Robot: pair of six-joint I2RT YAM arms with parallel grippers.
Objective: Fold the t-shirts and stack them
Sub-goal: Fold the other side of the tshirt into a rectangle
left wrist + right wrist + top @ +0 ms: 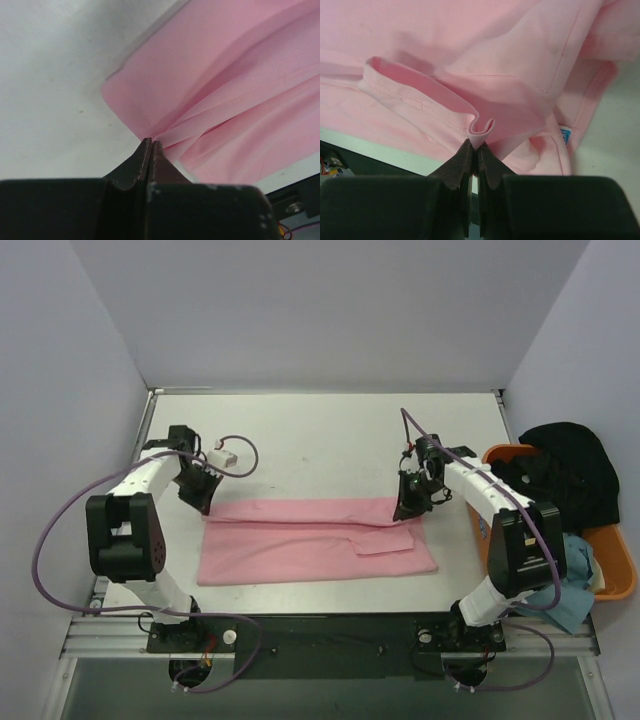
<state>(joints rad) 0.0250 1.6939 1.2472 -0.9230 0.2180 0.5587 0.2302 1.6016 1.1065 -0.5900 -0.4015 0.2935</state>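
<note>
Centre of the overhead frame: seeing pink t-shirt (310, 545) lying flat as a wide folded band on white table (320, 440). Pinching its upper-left corner with left gripper (205, 506), jaws pressed together on a gathered tip of cloth, showing at lower centre of the left wrist frame. Gripping its upper-right edge with right gripper (406, 511), jaws likewise clamped on a rolled hem. Noticing orange tub (621, 575) at the right edge, well apart from both grippers, carrying black t-shirt (565, 465) on top and light blue t-shirt (574, 588) spilling over its lower rim.
</note>
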